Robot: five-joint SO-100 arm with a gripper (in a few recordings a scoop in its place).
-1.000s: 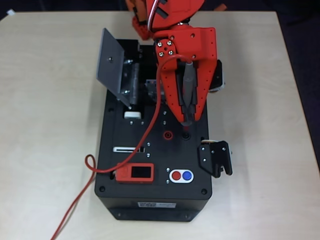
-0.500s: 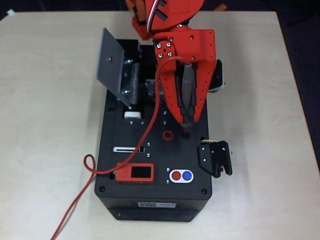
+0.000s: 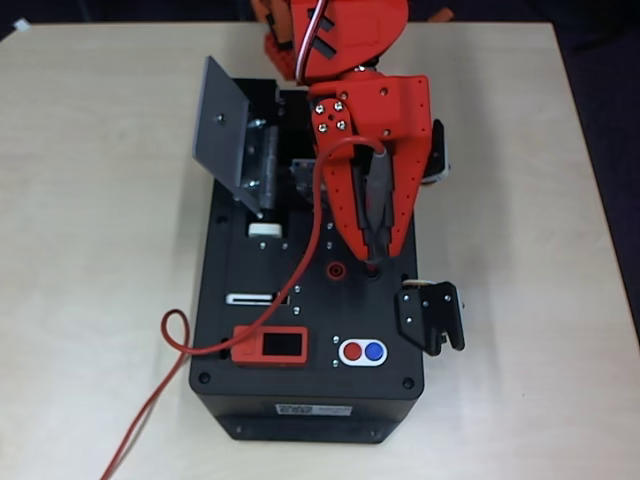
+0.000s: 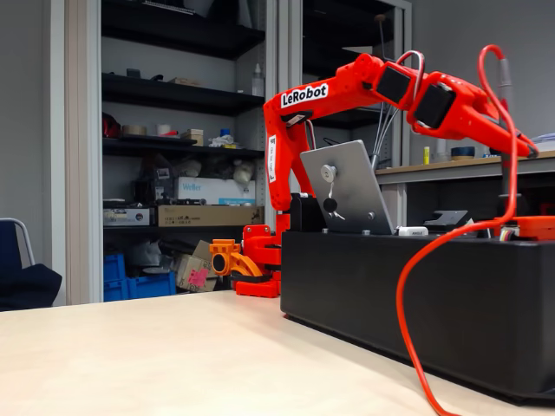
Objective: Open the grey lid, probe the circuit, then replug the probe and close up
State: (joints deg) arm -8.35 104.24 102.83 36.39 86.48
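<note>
The grey lid (image 3: 222, 125) stands swung open at the black box's (image 3: 250, 300) far left corner; the fixed view has the lid (image 4: 347, 186) tilted up with its knob facing the camera. The circuit (image 3: 302, 172) lies in the uncovered opening, partly under the arm. My red gripper (image 3: 373, 250) is shut on the probe (image 3: 378, 205), which points down. Its dark tip is at the black socket beside the red socket (image 3: 337, 268); whether it is seated I cannot tell. The red cable (image 3: 300, 260) runs from the probe's rear across the box and off the table's near edge.
A red module with a black screen (image 3: 270, 346) and a red-and-blue button pair (image 3: 362, 351) sit near the box's front. A black bracket (image 3: 430, 315) hangs off the box's right side. A white block (image 3: 266, 229) lies below the opening. Bare tabletop (image 3: 90, 250) surrounds the box.
My gripper has carried the probe a little toward the box's front, bringing the tip from just short of the black socket onto it. The cable loop shifted slightly left.
</note>
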